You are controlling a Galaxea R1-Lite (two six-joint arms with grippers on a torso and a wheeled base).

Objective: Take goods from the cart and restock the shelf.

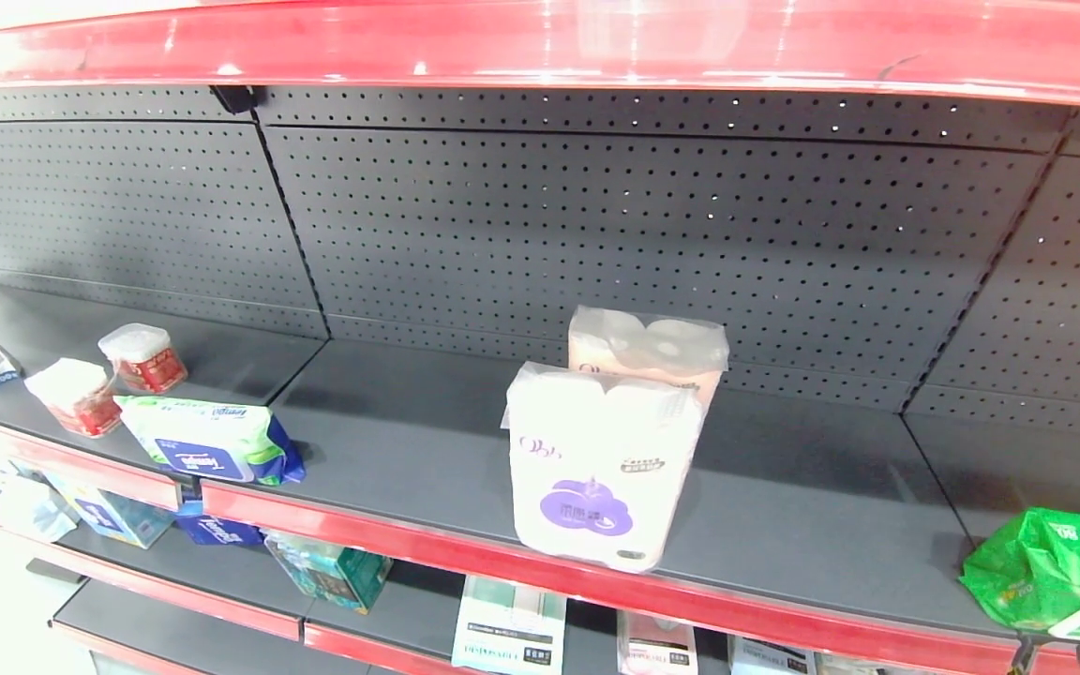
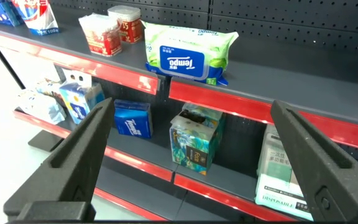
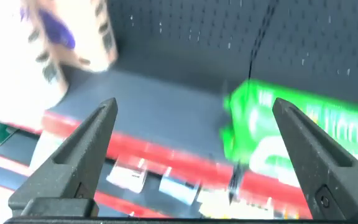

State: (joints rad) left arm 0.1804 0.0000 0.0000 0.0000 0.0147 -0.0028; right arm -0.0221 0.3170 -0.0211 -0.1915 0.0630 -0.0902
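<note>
White toilet-roll pack (image 1: 596,469) stands upright at the front edge of the middle shelf (image 1: 812,506), purple print facing out. A second, pinkish roll pack (image 1: 650,349) stands directly behind, touching it. Green pack (image 1: 1046,567) lies at the shelf's right end, well apart from the rolls. Wipes pack (image 1: 207,436) lies to the left near the red lip, with two small red-labelled tubs (image 1: 76,394) just beyond it.

Left gripper (image 2: 191,106): fingers spread wide, nothing between them, level with the wipes pack. Right gripper (image 3: 194,102): fingers likewise spread, empty, between roll pack and green pack.
</note>
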